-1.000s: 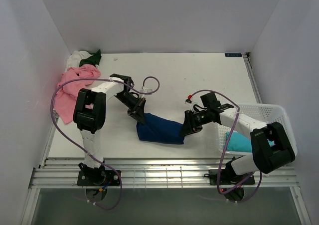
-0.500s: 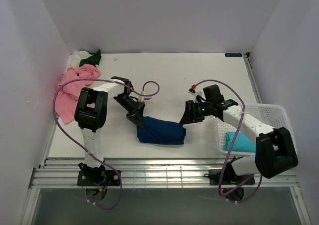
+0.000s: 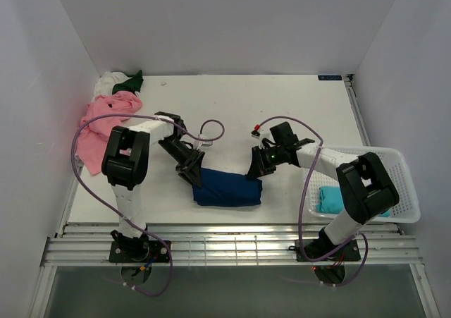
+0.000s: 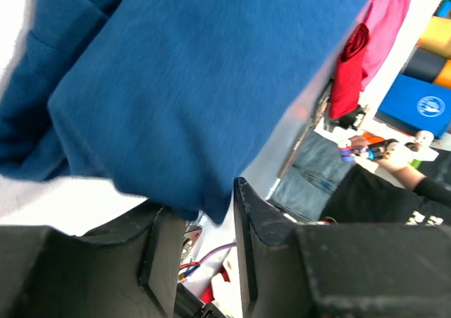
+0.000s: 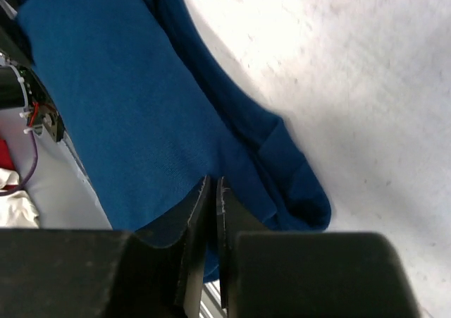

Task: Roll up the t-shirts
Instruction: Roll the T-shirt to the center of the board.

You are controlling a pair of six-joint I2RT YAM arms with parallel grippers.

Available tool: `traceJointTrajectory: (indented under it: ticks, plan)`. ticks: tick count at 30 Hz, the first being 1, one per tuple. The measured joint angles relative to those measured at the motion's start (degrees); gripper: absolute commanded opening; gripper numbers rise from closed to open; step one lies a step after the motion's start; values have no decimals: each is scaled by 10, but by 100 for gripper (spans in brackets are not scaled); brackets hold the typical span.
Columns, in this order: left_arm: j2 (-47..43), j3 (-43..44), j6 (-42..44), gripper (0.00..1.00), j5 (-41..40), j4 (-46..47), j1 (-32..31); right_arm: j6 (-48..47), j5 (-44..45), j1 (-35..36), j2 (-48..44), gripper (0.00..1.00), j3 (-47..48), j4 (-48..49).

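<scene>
Shirt: dark blue t-shirt (image 3: 227, 187), folded into an oblong on the table (image 3: 282, 106) between the arms.
Feel: looks light and limp; best held by the end hems.
Left claw (image 4: 201, 198): parted around its left edge.
Right claw (image 5: 213, 184): pinched on the right hem.

Bright, even overhead light; faint shadows on the white table (image 3: 296, 106). Wrist views show the dark blue t-shirt (image 4: 176, 85) soft and motion-blurred.
</scene>
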Motion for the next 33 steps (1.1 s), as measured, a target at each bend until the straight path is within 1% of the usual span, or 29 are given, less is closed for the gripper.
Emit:
traceJointTrajectory:
  ticks: [3,6,10,11,12,13,14,17,19,20,22,23,25,26,30,33]
  plan:
    - [-22,0,4,44,-5,0,0,-1,1,-2,-10,8,-20,-1]
    - [-46,0,9,45,-15,-2,3,-6,2,-2,-12,8,-21,-6]
    - [-67,15,3,47,-53,10,9,-12,10,-2,-26,12,-32,-20]
    - [-72,21,0,48,-67,19,10,-13,12,-2,-39,14,-42,-21]
    - [-79,25,-2,48,-81,30,11,-13,15,-2,-52,26,-52,-26]
    - [-86,28,-3,48,-92,38,11,-12,17,-2,-64,34,-59,-33]
    - [-94,28,-4,48,-100,46,12,-12,20,-2,-72,43,-62,-42]
    - [-107,26,-15,48,-108,58,11,-19,32,-2,-76,53,-58,-50]
    - [-107,24,-28,49,-108,68,11,-28,45,-2,-74,56,-41,-64]
    - [-107,24,-37,53,-108,76,11,-34,50,-2,-74,57,-29,-69]
    - [-107,25,-57,56,-106,98,10,-49,55,-2,-69,58,2,-73]
    - [-107,26,-68,57,-106,109,10,-55,54,-2,-64,60,19,-70]
    - [-107,29,-92,57,-106,131,10,-61,51,-2,-47,67,45,-56]
    - [-107,32,-104,58,-105,141,10,-64,46,-2,-35,73,57,-47]
    - [-107,33,-133,59,-97,173,8,-76,18,7,34,75,99,-28]
    - [-107,-3,-146,59,-98,197,-2,-93,2,29,82,76,126,-25]
